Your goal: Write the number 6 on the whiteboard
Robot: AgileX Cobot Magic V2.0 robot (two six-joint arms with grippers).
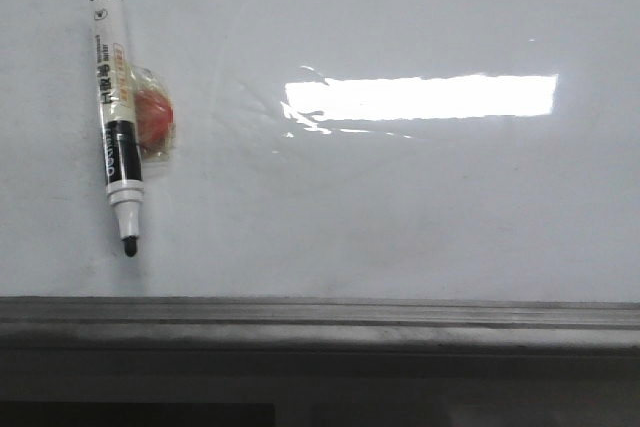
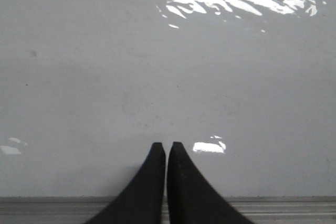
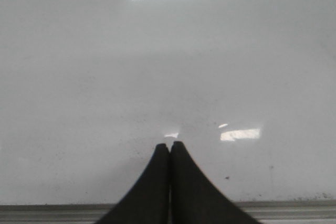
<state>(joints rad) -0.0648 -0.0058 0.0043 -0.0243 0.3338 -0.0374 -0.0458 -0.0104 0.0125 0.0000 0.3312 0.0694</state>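
At the upper left of the front frame, a marker (image 1: 116, 112) lies on the whiteboard (image 1: 420, 207), uncapped tip toward the ledge (image 1: 320, 322). No 6 is drawn. Left gripper (image 2: 166, 150) and right gripper (image 3: 169, 149) are clenched, empty.

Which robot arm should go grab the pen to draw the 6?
Probably the left. The marker lies on the left side of the whiteboard, uncapped, with a red thing taped to it. Neither wrist view shows it; left gripper and right gripper are both shut and empty.

Bare whiteboard (image 1: 420, 207) right of marker (image 1: 115, 112)
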